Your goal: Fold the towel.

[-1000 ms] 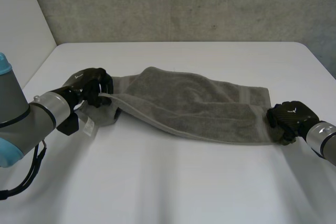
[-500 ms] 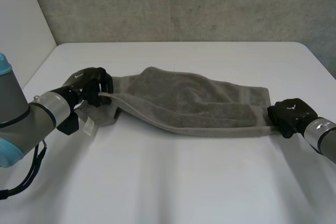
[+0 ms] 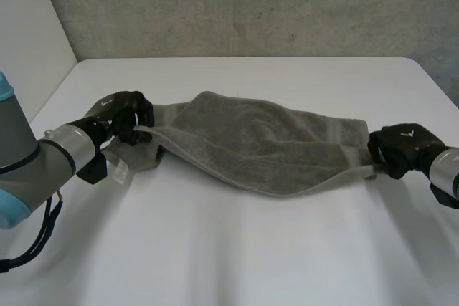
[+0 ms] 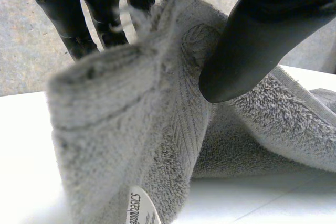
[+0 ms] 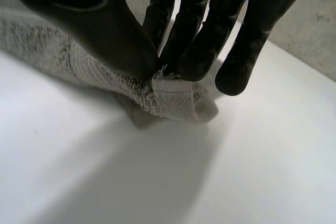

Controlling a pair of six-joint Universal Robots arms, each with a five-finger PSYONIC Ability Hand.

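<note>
A grey towel (image 3: 251, 141) lies lengthwise across the white table (image 3: 237, 249), loosely folded, its near edge sagging between the two hands. My left hand (image 3: 122, 116) is shut on the towel's left end; in the left wrist view the thumb (image 4: 247, 51) presses the bunched cloth (image 4: 131, 129) against the fingers, with a white label (image 4: 139, 213) hanging below. My right hand (image 3: 401, 150) is shut on the towel's right near corner and holds it just off the table; in the right wrist view the thumb (image 5: 100, 30) and fingers pinch the hemmed corner (image 5: 173, 98).
A grey concrete wall (image 3: 251, 5) rises behind the table's far edge, and a white panel (image 3: 29, 41) stands at the left. Bare table surface stretches in front of the towel.
My right hand closed on the towel's right corner, lifted it and drew it to the right. The towel's near edge rose off the table and now sags. My left hand kept still.
</note>
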